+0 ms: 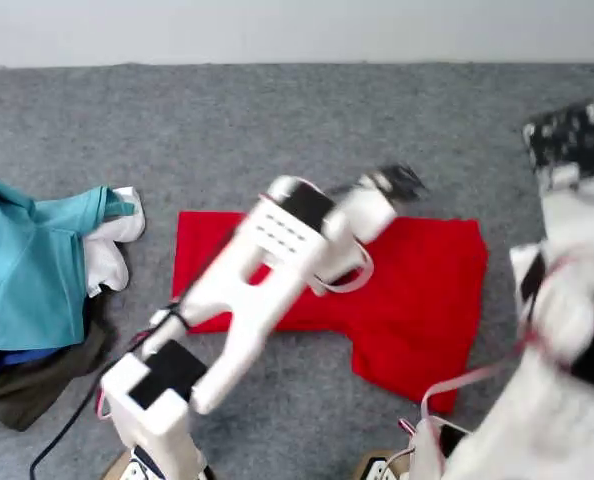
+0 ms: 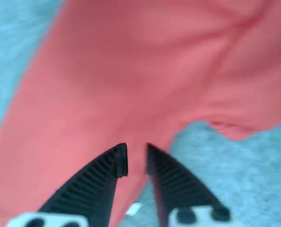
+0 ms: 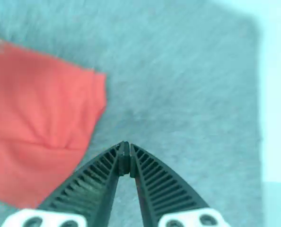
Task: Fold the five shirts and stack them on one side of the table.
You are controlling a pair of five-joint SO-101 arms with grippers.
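— Status?
— The left end effector (image 2: 136, 161) is hovering over the red shirt (image 2: 131, 71), its gap narrow, gripping nothing. The right end effector (image 3: 125, 161) is hanging pinched together and empty, just beside that shirt's edge.
— And the shirt?
— It is lying partly folded mid-tabletop (image 1: 277, 110). The teal shirt (image 1: 27, 270) is lying heaped with others well off on the left arm's side of it.

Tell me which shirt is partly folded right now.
The red shirt, lying centrally beneath the left tool. The teal shirt, white shirt, blue shirt and dark shirt lie bunched together at one side of the table.
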